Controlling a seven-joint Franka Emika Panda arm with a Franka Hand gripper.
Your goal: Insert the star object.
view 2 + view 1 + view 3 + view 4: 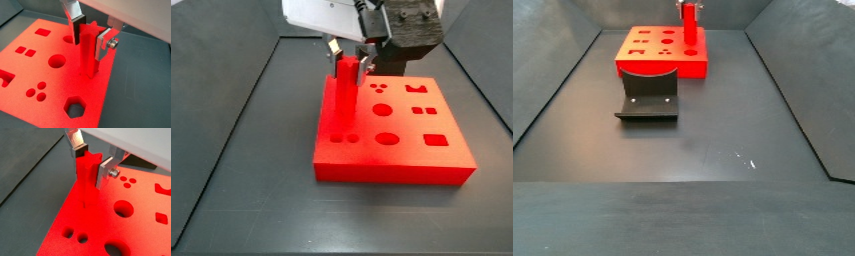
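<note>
The star object (85, 183) is a slender bright red peg with a star-shaped top. It stands upright on the wide red block (100, 230), near one edge. My gripper (90, 160) is shut on the peg's upper end, with the silver fingers (105, 170) against its two sides. Both wrist views show this; the peg (89, 55) meets the block (27, 70) at its foot, and I cannot tell how deep it sits. In a side view the gripper (349, 58) holds the peg (345, 88) over the block's left part (392, 172).
The block has several shaped holes: round ones (57, 61), small squares (25, 50) and a hexagon (75, 108). The dark fixture (647, 100) stands on the floor just in front of the block (660, 68). Dark sloping walls enclose the floor.
</note>
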